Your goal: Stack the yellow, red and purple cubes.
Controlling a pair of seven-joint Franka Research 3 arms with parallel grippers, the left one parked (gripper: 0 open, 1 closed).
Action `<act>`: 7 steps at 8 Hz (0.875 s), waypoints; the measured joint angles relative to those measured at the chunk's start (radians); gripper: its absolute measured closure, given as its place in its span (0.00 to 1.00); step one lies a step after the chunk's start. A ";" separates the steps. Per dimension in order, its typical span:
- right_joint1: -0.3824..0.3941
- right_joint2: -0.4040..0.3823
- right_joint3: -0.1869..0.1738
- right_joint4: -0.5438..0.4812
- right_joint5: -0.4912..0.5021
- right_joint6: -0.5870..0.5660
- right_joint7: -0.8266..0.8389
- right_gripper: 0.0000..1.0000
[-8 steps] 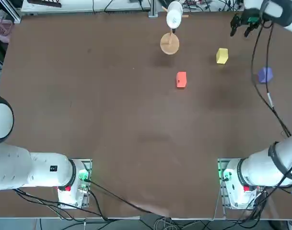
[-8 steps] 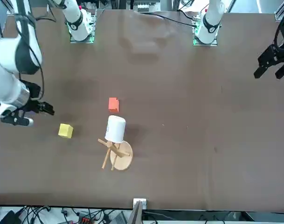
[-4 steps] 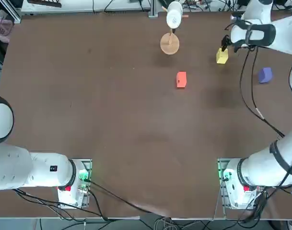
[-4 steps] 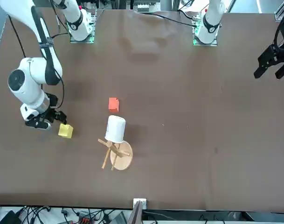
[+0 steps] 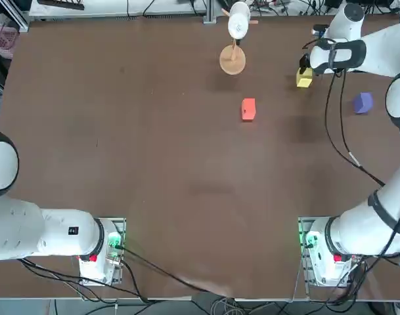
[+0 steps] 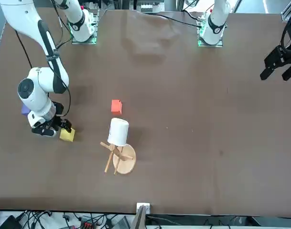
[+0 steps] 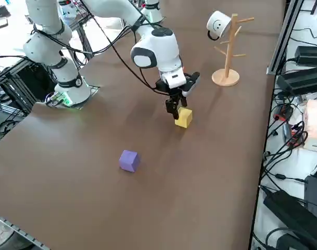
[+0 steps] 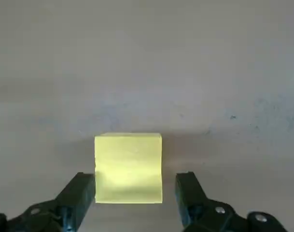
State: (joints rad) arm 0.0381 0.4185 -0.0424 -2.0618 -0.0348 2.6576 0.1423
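The yellow cube (image 5: 304,79) (image 6: 67,135) (image 7: 184,118) (image 8: 128,166) lies on the brown table at the far right. My right gripper (image 5: 305,65) (image 6: 59,128) (image 7: 174,108) (image 8: 134,182) is low at the cube and open; in the right wrist view one finger stands on each side of it, not squeezing it. The red cube (image 5: 248,109) (image 6: 116,106) sits alone nearer the table's middle. To the right of the yellow one rests the purple cube (image 5: 363,102) (image 7: 129,160), and in the front view the arm hides most of it.
A wooden stand (image 5: 232,60) (image 6: 123,161) (image 7: 227,77) with a white mug (image 5: 238,20) (image 6: 118,132) (image 7: 218,22) hung on it rises at the far edge, just beyond the red cube. The right arm's cable (image 5: 337,125) hangs over the table's right side.
My right gripper has come down over the yellow cube, still open. The cubes have not moved.
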 joint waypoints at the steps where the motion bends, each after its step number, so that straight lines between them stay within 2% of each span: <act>1: 0.000 0.004 0.000 0.006 0.000 0.002 0.000 0.00; 7: 0.004 0.043 0.002 0.035 -0.001 0.010 -0.001 0.00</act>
State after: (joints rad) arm 0.0416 0.4616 -0.0401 -2.0263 -0.0356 2.6678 0.1410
